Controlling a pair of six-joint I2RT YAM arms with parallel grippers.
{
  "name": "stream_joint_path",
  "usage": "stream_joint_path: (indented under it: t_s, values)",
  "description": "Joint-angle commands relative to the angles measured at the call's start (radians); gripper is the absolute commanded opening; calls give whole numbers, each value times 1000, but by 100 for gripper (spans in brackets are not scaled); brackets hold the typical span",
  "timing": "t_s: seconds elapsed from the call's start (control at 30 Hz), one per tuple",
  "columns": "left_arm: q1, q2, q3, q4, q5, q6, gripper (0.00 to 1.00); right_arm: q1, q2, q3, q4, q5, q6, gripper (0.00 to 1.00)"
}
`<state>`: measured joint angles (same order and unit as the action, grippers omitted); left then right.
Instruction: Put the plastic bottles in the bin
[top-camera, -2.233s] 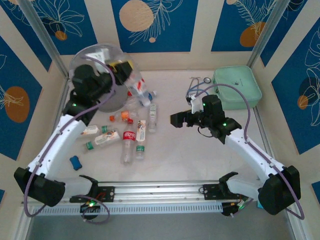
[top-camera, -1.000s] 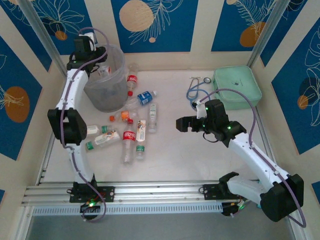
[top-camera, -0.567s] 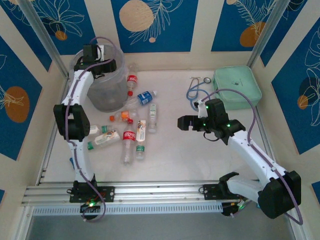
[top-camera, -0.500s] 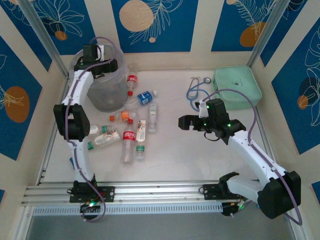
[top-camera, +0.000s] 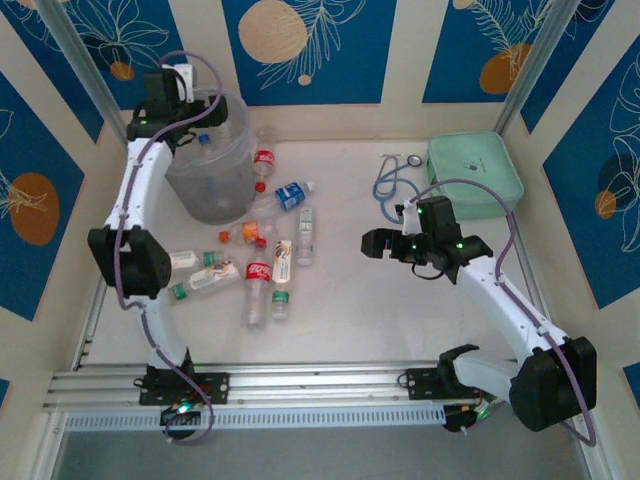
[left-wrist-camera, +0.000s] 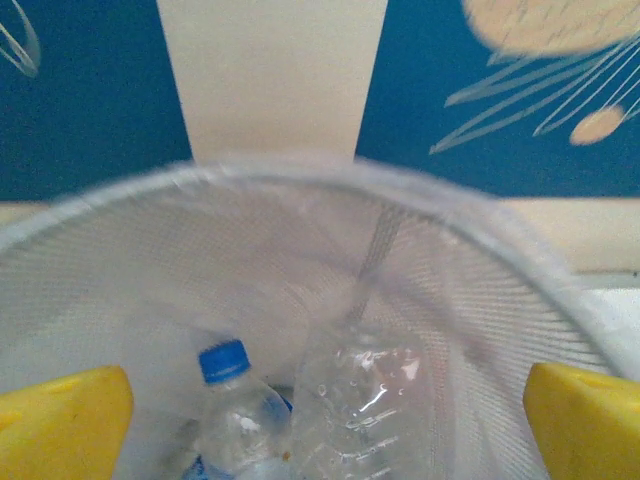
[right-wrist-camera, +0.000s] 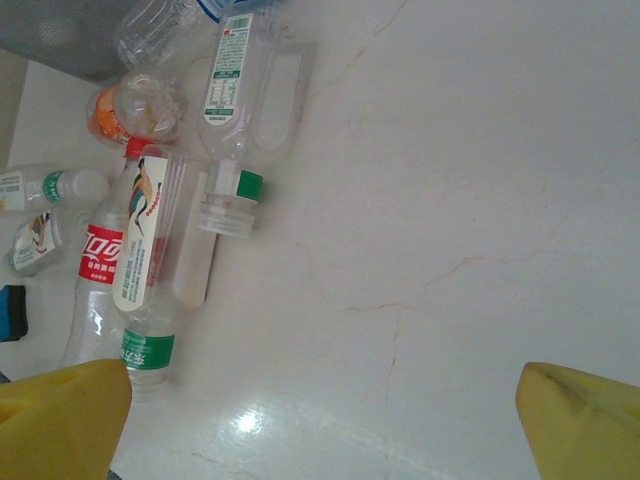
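Status: early in the task, most of it left; bin (top-camera: 212, 190) stands upright at the far-left corner of the worktop (top-camera: 400, 320); the left wrist view looks down into it (left-wrist-camera: 300, 172) and shows at least two bottles inside, a blue-capped bottle (left-wrist-camera: 232, 400) and a clear bottle (left-wrist-camera: 370, 395) beside it; can't tell if more lie underneath.

Left hand (left-wrist-camera: 322, 425) is over the bin's mouth, fingers spread wide, nothing between them; seen at the bin's far-left rim from above (top-camera: 185, 120).

Right hand (top-camera: 372, 243) hangs over bare worktop mid-table, well right of the heap; fingers wide apart (right-wrist-camera: 320, 420), holding nothing.

Left on the worktop: roughly nine bottles, all lying near the bin's right and near sides; red-label bottle (top-camera: 264, 158) just beside the bin wall; blue-label bottle (top-camera: 290, 192) next to it; orange-capped one (top-camera: 245, 233); a tight cluster below, incl. a cola-label bottle (top-camera: 258, 280) and a green-capped bottle (right-wrist-camera: 232, 190); two more at the left by the arm (top-camera: 195, 262).

Judgement: either hand is free for the next pick; the cluster is packed, with bottles touching, so single-bottle grabs there look fiddly.
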<state>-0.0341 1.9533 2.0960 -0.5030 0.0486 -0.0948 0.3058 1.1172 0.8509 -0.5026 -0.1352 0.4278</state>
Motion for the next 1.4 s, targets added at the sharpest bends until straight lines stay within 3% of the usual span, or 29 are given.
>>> stream_joint_path:
  t_s: [0.0,0.27,0.53,0.67,0.8,1.07,1.37]
  values:
    - [-1,-113,4,-21,-50,34,100,-5,21,39,-24,-76,3,99]
    - [-42,-425,-302,42,0,-56,100,42,121,113,-61,-126,9,99]
    - [-301,-682,-651,57,-63,-94,100,166,305,217,4,-109,71,89]
    - [-384,-801,-857,110,-85,-195,100,217,414,279,44,-101,108,82]
    - [-405,-896,-1045,195,-64,-313,100,257,520,324,113,-102,155,73]
    - [-412,-943,-1225,296,18,-433,100,302,714,435,161,-59,191,59]
    - [-411,-955,-1261,334,25,-445,100,309,836,468,202,-15,244,62]
